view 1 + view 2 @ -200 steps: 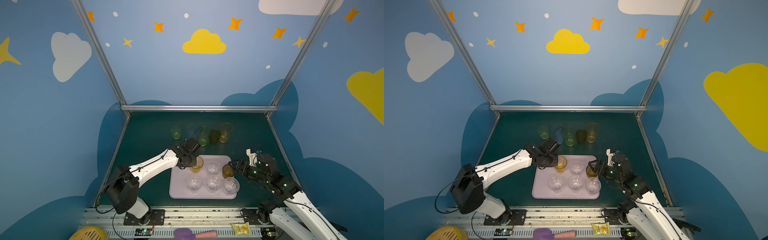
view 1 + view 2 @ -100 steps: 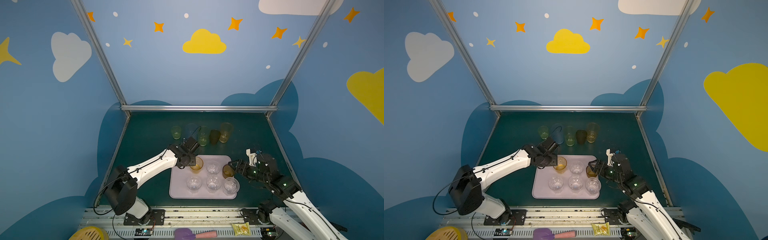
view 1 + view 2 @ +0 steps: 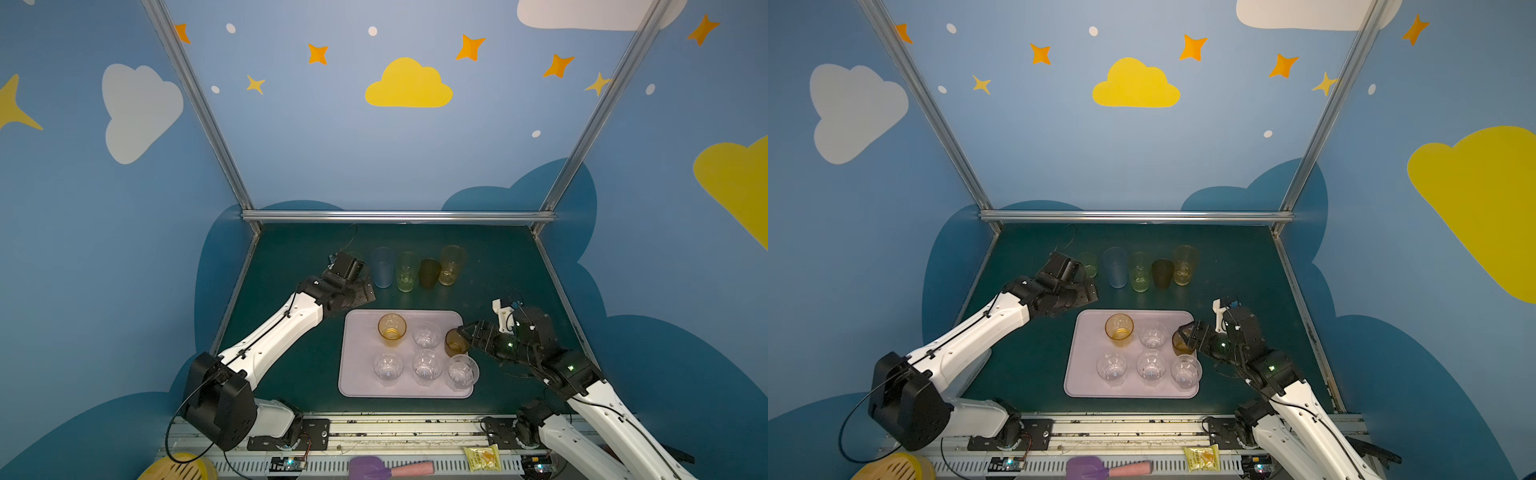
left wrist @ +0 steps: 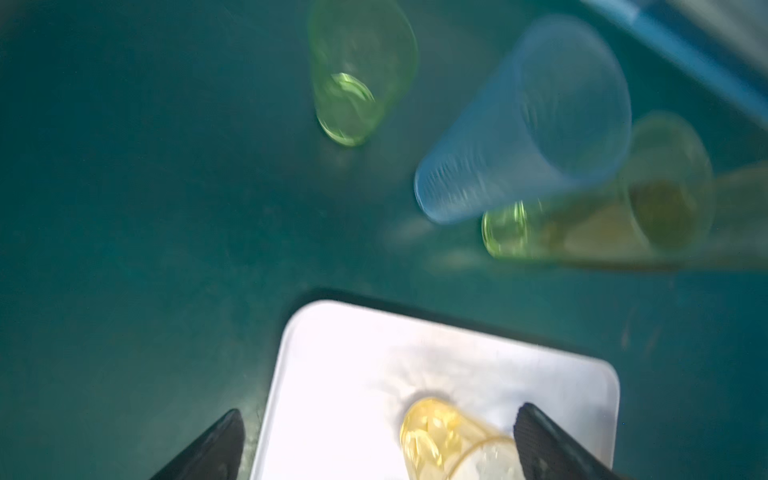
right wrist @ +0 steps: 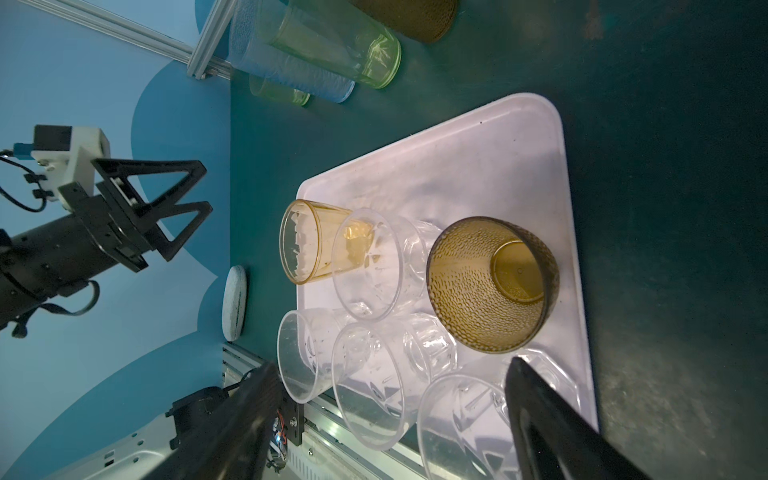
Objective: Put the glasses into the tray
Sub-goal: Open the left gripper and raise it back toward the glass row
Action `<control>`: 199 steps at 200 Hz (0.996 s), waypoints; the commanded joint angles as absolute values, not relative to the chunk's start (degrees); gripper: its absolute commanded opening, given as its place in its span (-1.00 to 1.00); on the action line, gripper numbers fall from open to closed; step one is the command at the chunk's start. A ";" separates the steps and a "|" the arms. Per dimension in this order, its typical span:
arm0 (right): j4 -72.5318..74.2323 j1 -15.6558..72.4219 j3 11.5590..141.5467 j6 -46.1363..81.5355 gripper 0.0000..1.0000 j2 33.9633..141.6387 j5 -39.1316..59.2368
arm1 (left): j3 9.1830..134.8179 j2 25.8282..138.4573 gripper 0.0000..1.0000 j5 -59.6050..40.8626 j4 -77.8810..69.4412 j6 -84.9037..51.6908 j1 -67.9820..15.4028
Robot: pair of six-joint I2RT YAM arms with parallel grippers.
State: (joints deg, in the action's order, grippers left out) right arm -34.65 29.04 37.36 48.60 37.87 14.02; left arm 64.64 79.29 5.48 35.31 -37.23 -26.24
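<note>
The pale tray holds an amber glass, a brown glass and several clear glasses. On the table behind it stand a blue, a tall green, a dark brown and a yellow glass, plus a short green one. My left gripper hovers open and empty off the tray's back left corner. My right gripper is open beside the brown glass, holding nothing.
An aluminium frame bar bounds the back of the green table. On the front rail lie a yellow basket, a purple spatula and a yellow packet. Blue walls close both sides.
My left gripper opened, let go of the amber glass in the tray's back left corner, and pulled back to the left. The right arm stayed still.
</note>
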 commanded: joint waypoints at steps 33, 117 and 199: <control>-37.37 28.62 40.53 45.82 0.69 37.28 14.84 | 67.57 81.86 1.00 5.11 30.97 -35.52 -16.63; -40.60 28.05 43.62 41.54 0.69 40.95 12.90 | 79.54 96.45 0.81 3.16 34.40 -33.76 -12.05; -38.99 26.51 46.87 38.60 0.69 48.74 12.39 | 89.08 105.55 0.52 2.93 38.61 -29.99 -10.83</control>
State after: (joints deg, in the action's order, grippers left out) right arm -39.66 27.11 45.10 40.03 47.31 12.93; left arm 86.61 104.53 2.96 35.64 -32.53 -11.38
